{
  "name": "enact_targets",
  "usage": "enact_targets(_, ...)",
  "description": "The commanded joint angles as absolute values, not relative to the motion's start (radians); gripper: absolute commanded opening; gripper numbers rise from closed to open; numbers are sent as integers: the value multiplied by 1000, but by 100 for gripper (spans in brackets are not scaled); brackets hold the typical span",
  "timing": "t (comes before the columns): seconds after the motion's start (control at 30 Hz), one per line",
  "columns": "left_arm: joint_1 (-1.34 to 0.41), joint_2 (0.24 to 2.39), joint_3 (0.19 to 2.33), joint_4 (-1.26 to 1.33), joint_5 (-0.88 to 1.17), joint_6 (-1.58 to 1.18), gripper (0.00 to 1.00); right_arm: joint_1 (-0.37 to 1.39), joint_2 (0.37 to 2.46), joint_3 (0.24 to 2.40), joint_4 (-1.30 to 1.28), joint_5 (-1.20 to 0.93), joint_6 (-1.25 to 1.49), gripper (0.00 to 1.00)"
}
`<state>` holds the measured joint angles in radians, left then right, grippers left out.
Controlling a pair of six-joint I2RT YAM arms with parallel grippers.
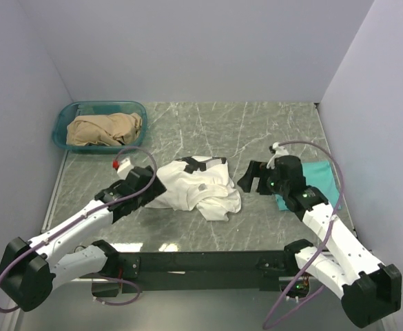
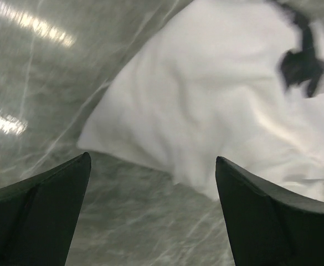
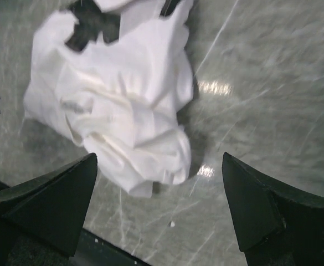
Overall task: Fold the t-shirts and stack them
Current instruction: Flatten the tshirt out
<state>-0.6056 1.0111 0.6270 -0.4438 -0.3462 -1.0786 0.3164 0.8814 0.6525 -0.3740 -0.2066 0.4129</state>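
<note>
Both pairs of jaws stand wide apart, gripping nothing. Left gripper (image 1: 157,182) hovers at the left edge of the white tee (image 1: 200,189), which lies crumpled in a heap at mid-table (image 1: 256,131), dark marks showing at its far side; the left wrist view shows the cloth's near edge just ahead of the fingertips. Right gripper (image 1: 251,177) hangs just right of the heap, apart from it. Teal tee (image 1: 322,174) lies flat near the right wall, partly hidden under the right arm. A basket (image 1: 62,124) in the far left corner holds a beige cloth (image 1: 105,128)
</note>
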Motion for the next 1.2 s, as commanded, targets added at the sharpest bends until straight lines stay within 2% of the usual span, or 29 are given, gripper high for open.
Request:
enact_targets(0.0, -607, 1009, 563, -456, -287, -1157, 99, 368, 897, 594, -374, -186, 463, 99)
enact_targets(0.27, -580, 1133, 554, -396, -313, -1164, 99, 403, 979, 517, -298, -230, 488, 95)
enact_targets(0.53, -520, 1256, 580, -308, -284, -1104, 99, 434, 1127, 535, -216, -253, 482, 94)
enact_targets(0.63, -508, 1307, 581, -292, -276, -1095, 95, 445, 1183, 549, -192, -247, 486, 91)
enact_targets(0.67, -502, 1319, 580, -275, -264, -1086, 93, 446, 1205, 552, -187, -245, 486, 86)
enact_targets(0.77, -502, 1374, 591, -273, -256, -1083, 79, 459, 1232, 560, -166, -241, 492, 80)
enact_targets(0.8, -502, 1397, 598, -273, -253, -1080, 71, 460, 1247, 561, -150, -244, 497, 79)
enact_targets(0.83, -502, 1407, 601, -272, -253, -1078, 66, 462, 1256, 564, -140, -248, 499, 76)
enact_targets(0.9, -502, 1428, 610, -261, -247, -1062, 55, 472, 1285, 571, -123, -264, 499, 65)
enact_targets(0.93, -502, 1434, 615, -261, -245, -1054, 40, 474, 1295, 577, -120, -268, 497, 58)
enact_targets(0.97, -502, 1439, 621, -261, -245, -1043, 30, 476, 1302, 587, -117, -273, 495, 37)
enact_targets(1.03, -502, 1447, 643, -279, -258, -1042, 1, 483, 1316, 607, -123, -258, 492, 23)
enact_targets(1.07, -502, 1447, 650, -287, -262, -1031, 1, 485, 1316, 617, -130, -246, 488, 11)
enact_targets(1.13, -502, 1421, 670, -298, -268, -1020, 1, 488, 1298, 646, -164, -210, 474, 0)
enact_targets(1.17, -502, 1405, 673, -298, -268, -1011, 1, 486, 1286, 655, -176, -200, 469, 0)
